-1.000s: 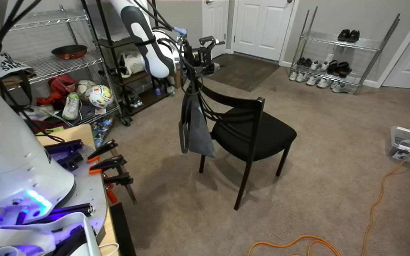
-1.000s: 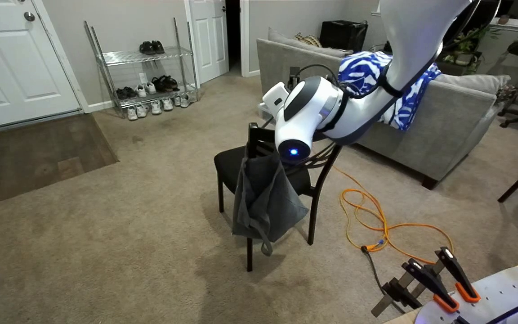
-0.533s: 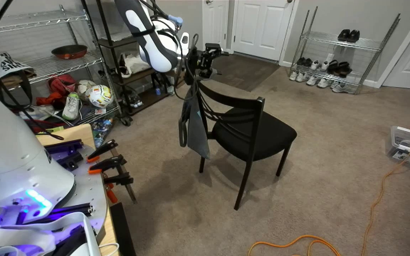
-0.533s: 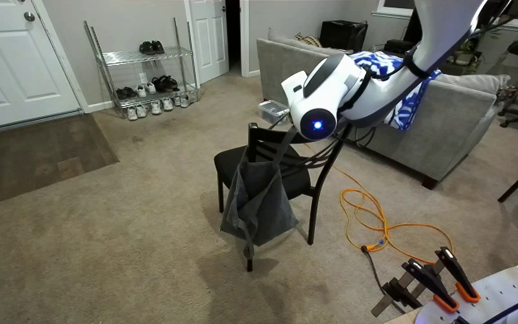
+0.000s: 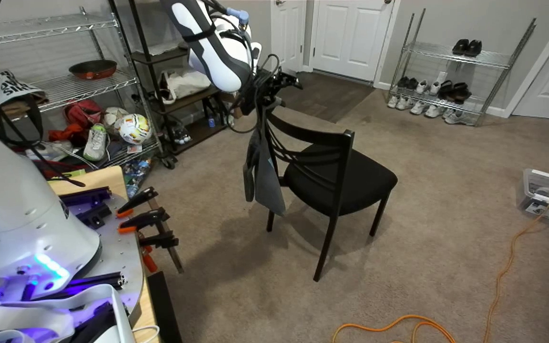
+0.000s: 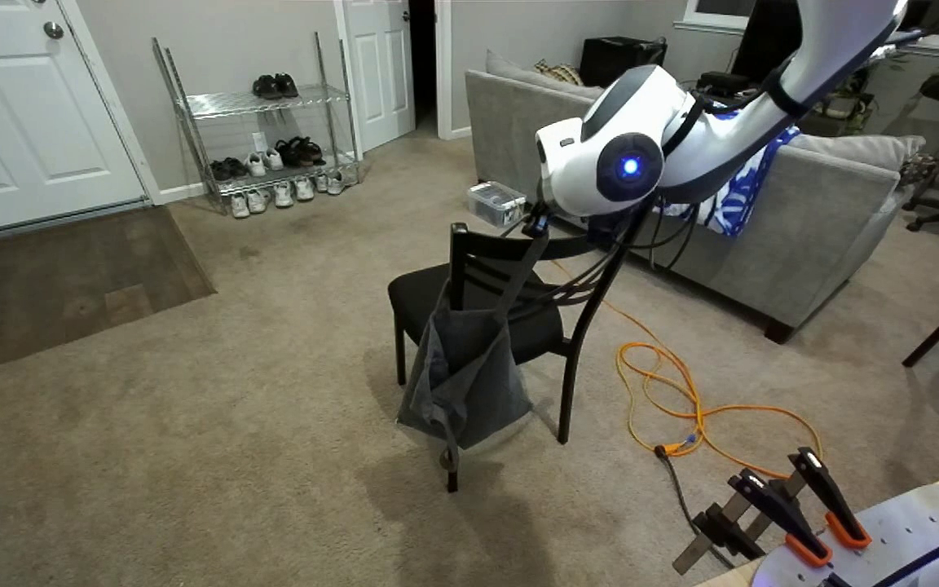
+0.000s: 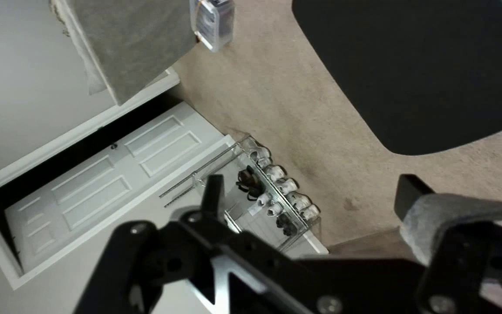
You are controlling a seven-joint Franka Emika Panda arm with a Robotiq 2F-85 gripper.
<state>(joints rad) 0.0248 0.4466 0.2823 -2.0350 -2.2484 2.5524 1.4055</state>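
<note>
Gripper [image 7: 313,194] spread wide, nothing clamped. Gray strap [image 7: 447,210] looped over one finger [image 7: 409,194], R side of wrist view. Bag [image 6: 482,395] hangs near side of chair [image 5: 346,183], by L post [image 6: 457,259], in an exterior view; can't tell if strap's round post too. Prob. best: slow moves, finger tipped up so loop won't slip; mind snags.
</note>
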